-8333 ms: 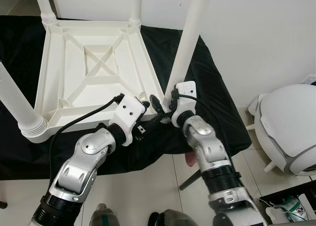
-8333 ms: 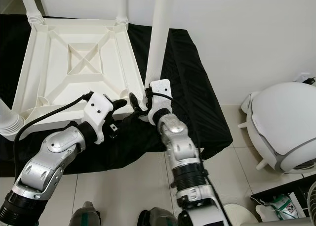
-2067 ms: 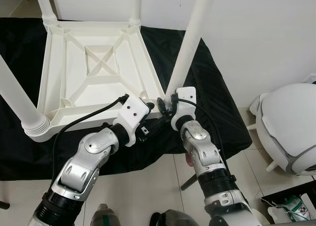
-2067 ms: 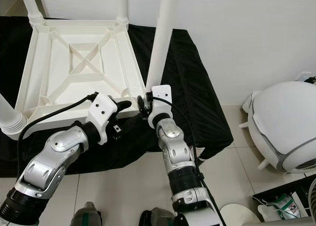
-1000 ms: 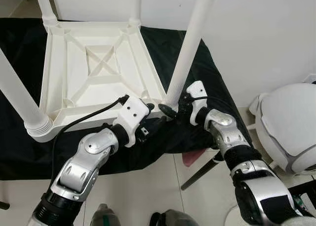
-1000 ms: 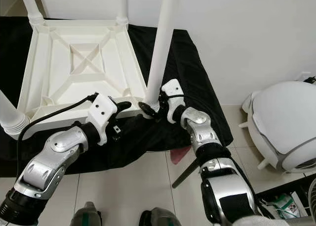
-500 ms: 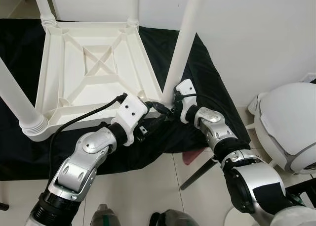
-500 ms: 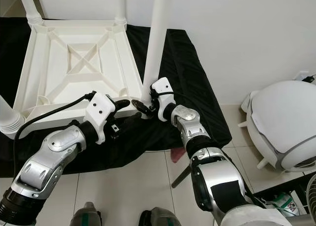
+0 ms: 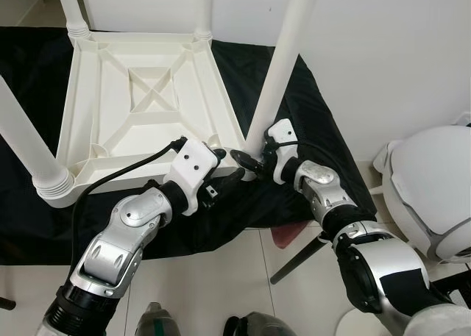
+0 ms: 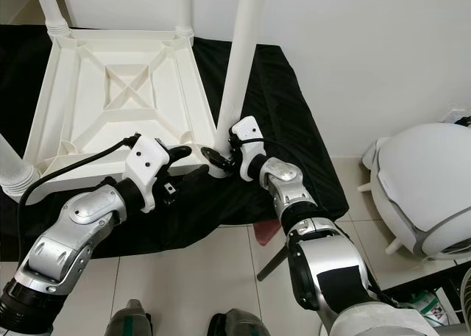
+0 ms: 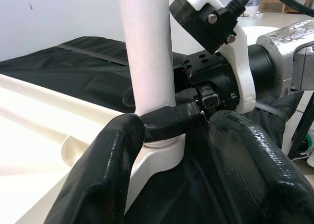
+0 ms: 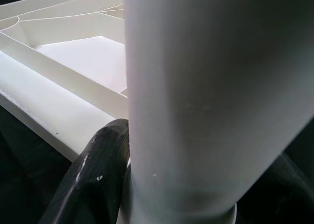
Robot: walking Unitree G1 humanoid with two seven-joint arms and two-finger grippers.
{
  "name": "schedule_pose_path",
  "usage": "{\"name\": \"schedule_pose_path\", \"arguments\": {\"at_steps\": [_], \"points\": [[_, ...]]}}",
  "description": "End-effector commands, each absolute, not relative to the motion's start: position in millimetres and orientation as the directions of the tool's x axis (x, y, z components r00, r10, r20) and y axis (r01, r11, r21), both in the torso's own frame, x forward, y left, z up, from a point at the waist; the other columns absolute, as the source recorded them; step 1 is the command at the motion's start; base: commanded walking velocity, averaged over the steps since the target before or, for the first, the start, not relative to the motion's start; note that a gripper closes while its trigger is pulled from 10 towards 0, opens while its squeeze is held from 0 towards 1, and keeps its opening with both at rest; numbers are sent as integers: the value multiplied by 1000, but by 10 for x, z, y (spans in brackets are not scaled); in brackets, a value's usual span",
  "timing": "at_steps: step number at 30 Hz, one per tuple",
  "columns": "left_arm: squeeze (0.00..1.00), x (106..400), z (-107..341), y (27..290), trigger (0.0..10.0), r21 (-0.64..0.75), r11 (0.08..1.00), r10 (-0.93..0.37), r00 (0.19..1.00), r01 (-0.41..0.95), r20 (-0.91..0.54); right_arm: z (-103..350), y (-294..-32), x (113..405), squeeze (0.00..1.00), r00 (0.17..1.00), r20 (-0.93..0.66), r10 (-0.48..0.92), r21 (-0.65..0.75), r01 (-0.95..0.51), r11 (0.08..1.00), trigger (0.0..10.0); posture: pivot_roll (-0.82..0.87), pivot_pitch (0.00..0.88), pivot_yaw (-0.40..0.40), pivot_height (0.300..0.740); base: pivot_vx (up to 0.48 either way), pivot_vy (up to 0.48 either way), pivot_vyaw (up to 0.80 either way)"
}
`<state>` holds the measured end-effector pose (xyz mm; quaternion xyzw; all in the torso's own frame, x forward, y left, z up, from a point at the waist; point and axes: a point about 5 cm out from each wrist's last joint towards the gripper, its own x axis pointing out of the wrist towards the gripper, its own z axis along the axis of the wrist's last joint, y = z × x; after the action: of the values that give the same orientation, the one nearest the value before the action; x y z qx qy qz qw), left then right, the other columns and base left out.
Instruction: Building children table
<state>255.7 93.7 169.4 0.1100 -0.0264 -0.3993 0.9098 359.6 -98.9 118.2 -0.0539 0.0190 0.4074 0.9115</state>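
**Right gripper open around base of near-right leg; table inverted on black cloth**

Compared with the frame half a second earlier, the right gripper [image 9: 249, 162] sits at much the same spot at the foot of the near-right leg [image 9: 283, 56], and that leg now leans slightly more to the right. The left gripper [image 9: 224, 176] has kept its place at the table's near corner.

Surface: a black cloth [image 9: 309, 115] spread over a raised table top above white floor tiles [image 9: 221, 284], against a white wall. A white domed appliance [image 9: 430, 189] stands well apart to the right.

The children table [image 9: 143, 104] lies upside down, ribbed underside up, its legs rising upward with long axes near vertical. The near-right leg stands in its corner socket [image 11: 162, 158].

Right gripper fingers [image 12: 91, 177] are open around that leg's base. The left gripper's fingers [image 11: 105, 180] are spread apart, holding nothing, just beside the socket.
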Motion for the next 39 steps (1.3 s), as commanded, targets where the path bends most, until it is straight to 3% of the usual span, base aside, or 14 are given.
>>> {"name": "schedule_pose_path", "arguments": {"at_steps": [1,7,12,20,31,36,37,39], "points": [[0,2545,1688,901,10000,214,626,-759,649,750,-51,1070,-1087,3571,0,689,-117,716,-35,-723,690,10000,68,5,-109,740,0,0,0],[0,2540,1684,897,10000,212,629,-758,651,748,-49,1094,-1112,3569,0,712,-84,697,-31,-701,712,10000,66,5,-113,740,0,0,0],[0,2534,1678,892,10000,209,629,-758,650,749,-48,1048,-1105,3555,0,737,-131,663,-112,-676,728,10000,61,6,-116,740,0,0,0],[0,2527,1678,881,10000,206,619,-767,640,758,-50,1049,-947,3492,0,890,-58,453,-6,-454,891,10000,52,6,-107,740,0,0,0],[0,2533,1683,862,10000,210,609,-775,630,765,-49,1094,-610,3276,0,945,-13,326,-2,-326,945,10000,57,0,-116,740,0,0,0],[0,2532,1665,845,10000,207,611,-774,632,764,-48,1132,-672,3286,0,958,-31,285,23,-284,958,10000,54,0,-127,740,0,0,0],[0,2531,1665,843,10000,207,611,-774,632,764,-47,1143,-647,3261,1000,950,-20,310,35,-309,950,10000,57,0,-130,740,0,0,0],[0,2530,1667,842,10000,207,612,-773,632,764,-46,1159,-616,3232,1000,941,-5,339,51,-339,939,10000,57,0,-130,740,0,0,0]]}}
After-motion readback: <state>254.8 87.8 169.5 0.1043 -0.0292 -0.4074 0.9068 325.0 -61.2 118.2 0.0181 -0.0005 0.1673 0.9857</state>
